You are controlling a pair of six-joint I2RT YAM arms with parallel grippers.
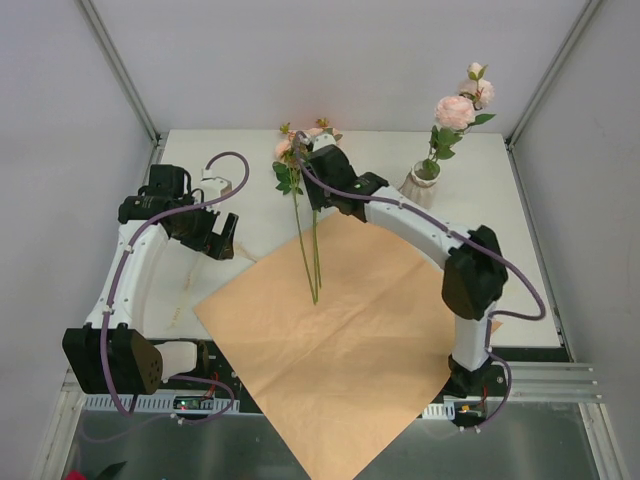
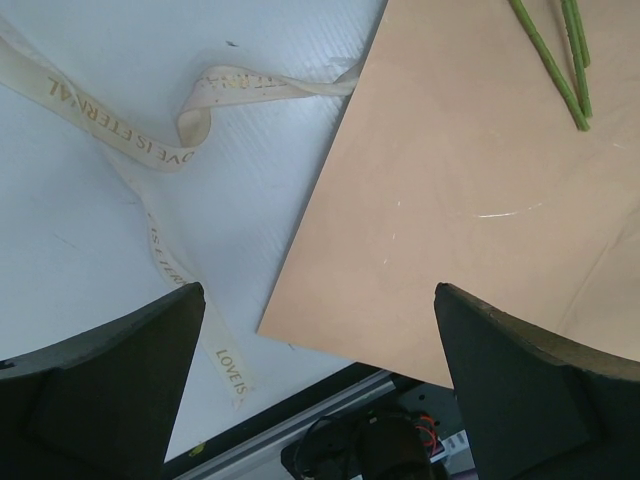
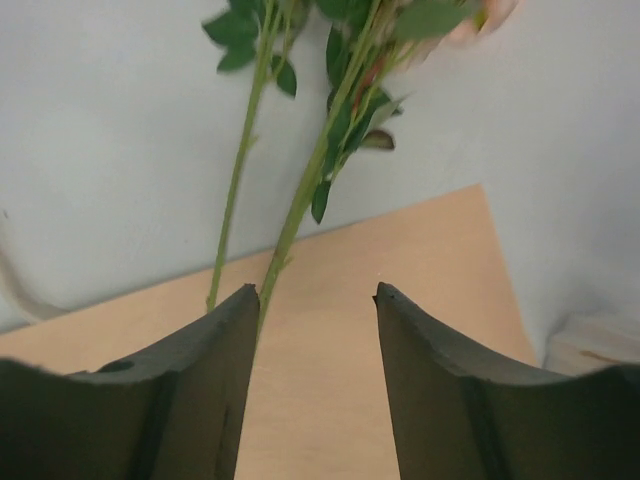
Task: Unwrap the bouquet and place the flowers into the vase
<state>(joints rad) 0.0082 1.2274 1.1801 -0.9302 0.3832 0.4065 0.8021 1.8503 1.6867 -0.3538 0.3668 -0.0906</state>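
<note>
At the left, the left gripper (image 1: pixel 217 238) hangs above the white table (image 1: pixel 520 210). Its two dark, wedge-shaped fingers are spread wide and there is nothing between them.

Beneath it, in the left wrist view, lies a cream ribbon (image 2: pixel 165 150). It is flat and satiny, untied, and loops loosely over the finely ribbed white board. Gold capitals printed along it read "LOVE IS ETERNAL". One end runs up to the edge of the paper sheet (image 1: pixel 350 340).

That sheet is matte tan kraft paper, roughly square. It lies opened out flat and turned like a diamond, with faint creases across it. Its near corner hangs past the table's near edge over the metal rail.

On it lie the loose roses (image 1: pixel 303 215), three thin green stems side by side. Their cut ends rest near the middle of the paper. Their leaves and peach-pink blooms lie on the bare table beyond the paper's far corner.

The right gripper (image 3: pixel 315 290) is over the leafy upper part of these stems. Its dark fingers stand partly apart, with bare paper showing in the gap and nothing clamped there. One stem runs down to the tip of one finger and passes out of sight behind it.

Further right, near the table's far edge, the vase (image 1: pixel 422 186) stands upright. It is small, pale and vertically ribbed, with a narrow neck. A leafy rose spray (image 1: pixel 455 112) with two peach-pink blooms stands in it, rising well above its mouth.
</note>
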